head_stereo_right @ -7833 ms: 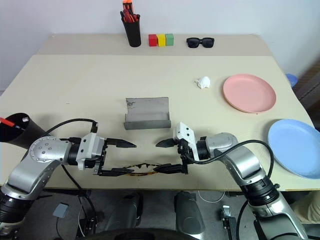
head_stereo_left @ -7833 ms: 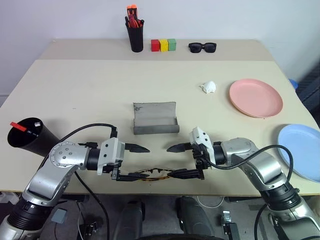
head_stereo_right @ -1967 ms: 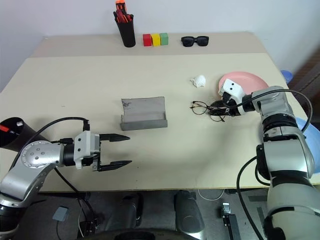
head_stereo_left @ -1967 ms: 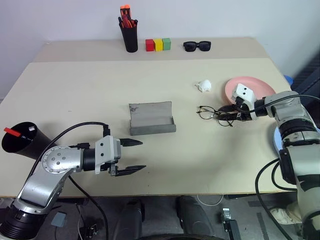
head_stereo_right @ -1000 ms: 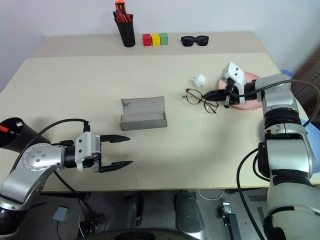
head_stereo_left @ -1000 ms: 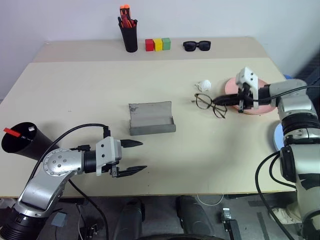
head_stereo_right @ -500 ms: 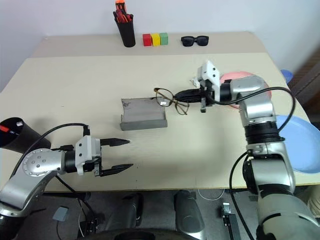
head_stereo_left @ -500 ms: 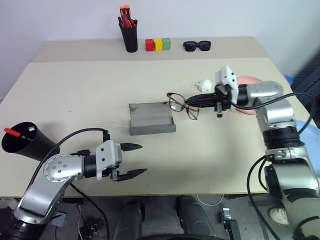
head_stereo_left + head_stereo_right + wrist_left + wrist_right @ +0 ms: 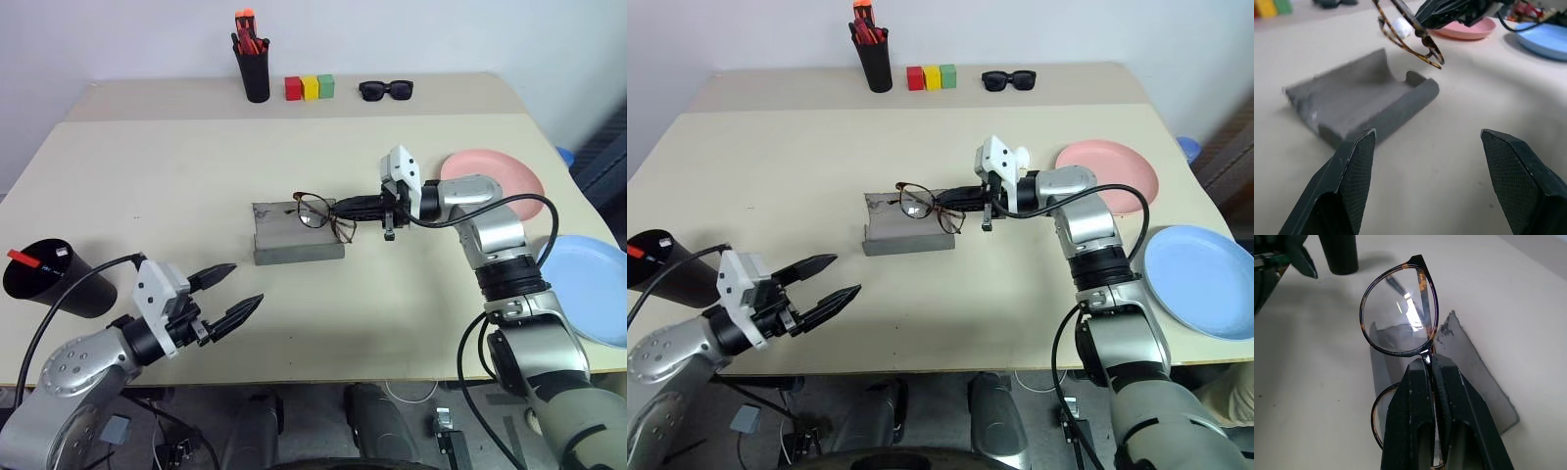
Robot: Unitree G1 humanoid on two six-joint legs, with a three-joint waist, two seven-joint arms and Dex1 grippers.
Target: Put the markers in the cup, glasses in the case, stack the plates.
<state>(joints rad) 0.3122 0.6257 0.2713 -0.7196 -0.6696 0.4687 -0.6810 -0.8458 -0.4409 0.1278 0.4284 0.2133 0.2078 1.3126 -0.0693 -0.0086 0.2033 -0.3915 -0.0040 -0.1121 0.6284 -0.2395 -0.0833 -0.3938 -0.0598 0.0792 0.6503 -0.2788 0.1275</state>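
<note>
— Pale wall behind, beige desk [image 9: 176,176] below; what do your head cameras give you?

— My right fingers [image 9: 345,207] are pinched together on the bridge of the glasses [image 9: 315,212], holding them in the air over the open grey case [image 9: 297,235] at mid-desk. My left fingers [image 9: 235,290] stand apart near the front edge, holding nothing. The black cup [image 9: 54,279] is at my far left (a red-capped marker [image 9: 21,256] pokes out of it). The pink plate [image 9: 500,178] and blue plate [image 9: 588,289] lie apart on my right.

— And the left wrist?

— Both my fingertips [image 9: 1359,161] spread wide, the case [image 9: 1361,98] ahead, the glasses [image 9: 1410,34] hanging just above its far end.

— Right wrist?

— Fingers [image 9: 1437,401] clamped on the frame between the lenses, one lens [image 9: 1400,313] upright over the case [image 9: 1469,367].
</note>
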